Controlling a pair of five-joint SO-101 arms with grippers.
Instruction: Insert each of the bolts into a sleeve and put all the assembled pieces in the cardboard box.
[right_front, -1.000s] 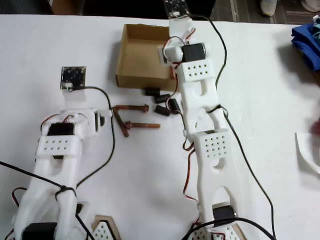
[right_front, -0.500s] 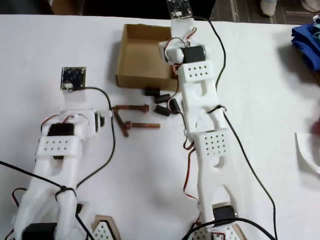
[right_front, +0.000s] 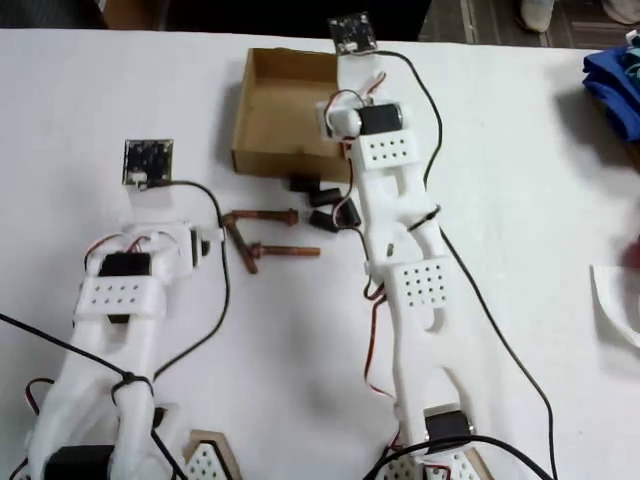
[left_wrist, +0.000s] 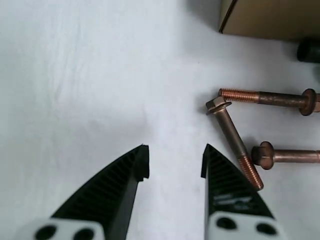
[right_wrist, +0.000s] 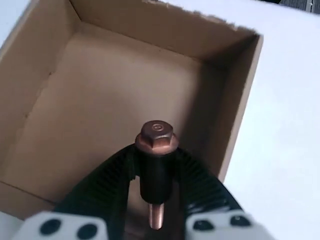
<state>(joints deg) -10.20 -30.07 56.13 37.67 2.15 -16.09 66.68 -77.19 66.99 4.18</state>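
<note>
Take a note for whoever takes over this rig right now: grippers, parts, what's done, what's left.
Right gripper: shut on a sleeved bolt above the cardboard box.
Left gripper: open over the table, beside three bare bolts.
Black sleeves lie beside the box.
Done: one piece assembled; none in the box.
Left: drop it in, then sleeve and box the three bolts.

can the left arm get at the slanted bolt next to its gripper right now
Probably yes. The left gripper is open over bare table, with the slanted bolt lying just beside one finger and nothing covering it, though two other bolts crowd it.
</note>
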